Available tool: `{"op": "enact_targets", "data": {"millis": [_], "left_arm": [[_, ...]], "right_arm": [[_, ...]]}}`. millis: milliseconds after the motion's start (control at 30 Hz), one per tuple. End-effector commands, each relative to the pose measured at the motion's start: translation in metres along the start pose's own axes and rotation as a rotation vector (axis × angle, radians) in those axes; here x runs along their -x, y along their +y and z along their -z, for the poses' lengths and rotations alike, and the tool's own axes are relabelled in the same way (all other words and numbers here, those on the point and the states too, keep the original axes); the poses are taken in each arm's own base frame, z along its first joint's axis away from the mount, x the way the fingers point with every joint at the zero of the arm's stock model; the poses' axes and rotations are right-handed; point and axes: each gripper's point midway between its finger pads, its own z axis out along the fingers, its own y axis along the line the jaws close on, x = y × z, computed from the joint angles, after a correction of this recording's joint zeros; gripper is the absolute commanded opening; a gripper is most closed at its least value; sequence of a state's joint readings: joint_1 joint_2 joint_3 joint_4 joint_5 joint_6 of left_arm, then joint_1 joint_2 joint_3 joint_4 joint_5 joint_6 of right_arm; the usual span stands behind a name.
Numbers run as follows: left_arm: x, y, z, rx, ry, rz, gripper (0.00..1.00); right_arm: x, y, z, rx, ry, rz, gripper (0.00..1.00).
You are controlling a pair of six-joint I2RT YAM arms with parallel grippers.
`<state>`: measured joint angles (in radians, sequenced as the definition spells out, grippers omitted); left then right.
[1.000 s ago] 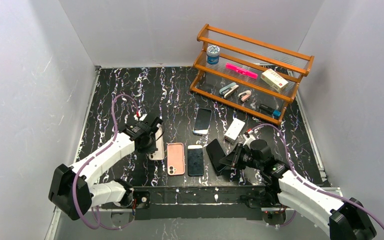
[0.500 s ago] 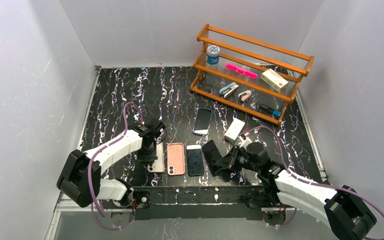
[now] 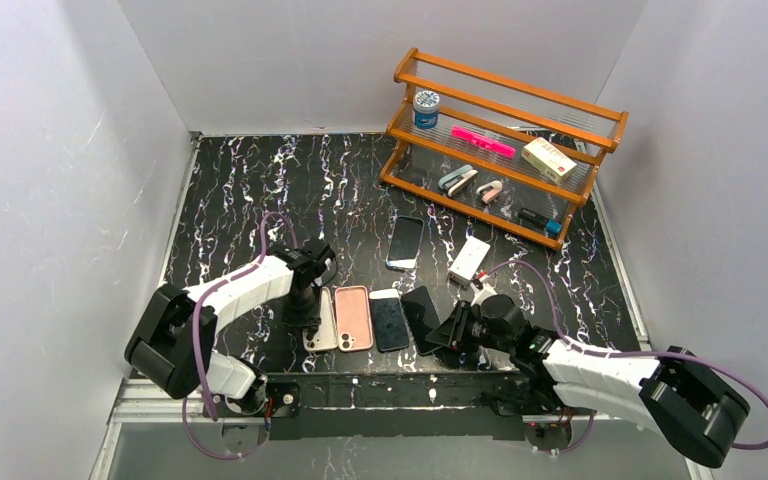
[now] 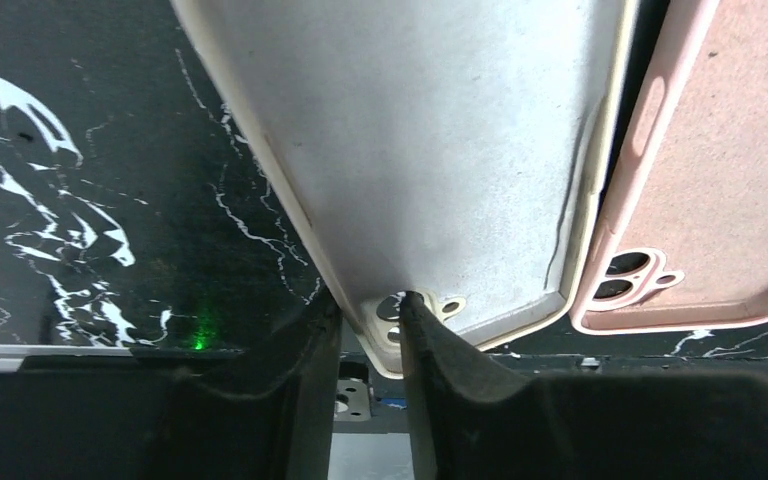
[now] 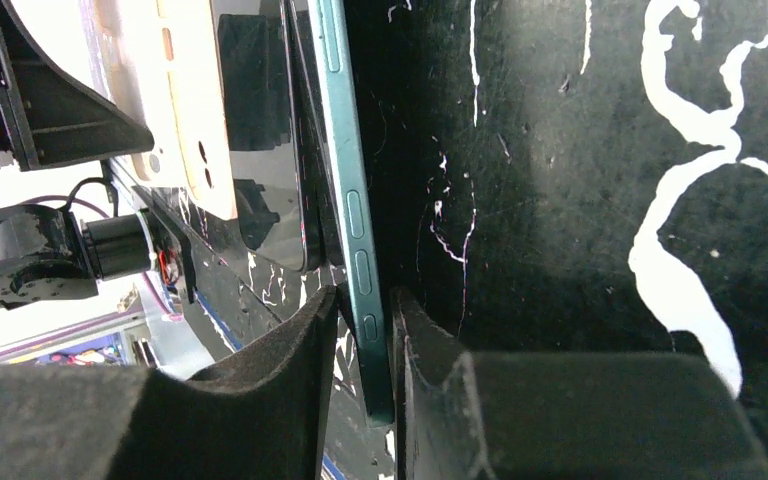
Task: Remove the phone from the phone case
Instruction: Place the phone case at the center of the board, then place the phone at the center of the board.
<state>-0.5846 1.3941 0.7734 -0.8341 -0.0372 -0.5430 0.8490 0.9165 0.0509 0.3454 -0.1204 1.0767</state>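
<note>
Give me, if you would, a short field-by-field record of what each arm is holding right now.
left end effector: empty, open around the cream case's edge at its camera-cutout end
right end effector: empty, open around the green-edged phone's side edge
beside cream case: pink case, lying flat
between pink case and green-edged phone: another phone, screen up

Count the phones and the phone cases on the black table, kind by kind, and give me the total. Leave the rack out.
Phones: 3 (far phone, white-rimmed phone, dark phone)
Cases: 2 (white case, pink case)
Total: 5
</note>
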Motion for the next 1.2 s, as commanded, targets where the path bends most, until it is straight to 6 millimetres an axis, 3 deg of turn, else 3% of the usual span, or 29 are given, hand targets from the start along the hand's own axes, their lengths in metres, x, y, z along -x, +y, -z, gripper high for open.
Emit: {"op": "enact_targets", "data": {"millis": [0, 200, 567, 700, 833, 900, 1033, 1167], "left_arm": [[-0.007, -0.009, 0.001, -0.051, 0.035, -0.02, 0.31], [0.0, -0.003, 0.003, -0.015, -0.003, -0.016, 0.5], [0.029, 0.006, 0.03, 0.014, -0.2, 0.031, 0.88], [0.049, 0.013, 0.049, 0.033, -0.336, 0.052, 0.93], [0.068, 0.002, 0.068, -0.044, -0.452, 0.057, 0.93], [0.077, -0.003, 0.078, -0.074, -0.507, 0.055, 0.94], [0.096, -0.006, 0.098, -0.102, -0.625, 0.035, 0.94], [0.113, 0.003, 0.12, -0.062, -0.752, 0.004, 0.98]], "right_arm": [[0.016, 0.012, -0.007, 0.016, -0.066, 0.012, 0.32], [0.02, 0.015, -0.012, 0.001, -0.075, 0.011, 0.37], [0.007, 0.01, -0.019, -0.077, -0.011, 0.079, 0.62], [0.001, 0.004, -0.02, -0.159, 0.012, 0.138, 0.69], [-0.008, -0.01, -0.017, -0.252, 0.046, 0.169, 0.76], [-0.01, -0.016, -0.013, -0.291, 0.044, 0.175, 0.97], [-0.002, -0.022, -0.005, -0.365, 0.024, 0.205, 0.99], [0.006, -0.024, 0.005, -0.438, 0.013, 0.245, 0.99]]}}
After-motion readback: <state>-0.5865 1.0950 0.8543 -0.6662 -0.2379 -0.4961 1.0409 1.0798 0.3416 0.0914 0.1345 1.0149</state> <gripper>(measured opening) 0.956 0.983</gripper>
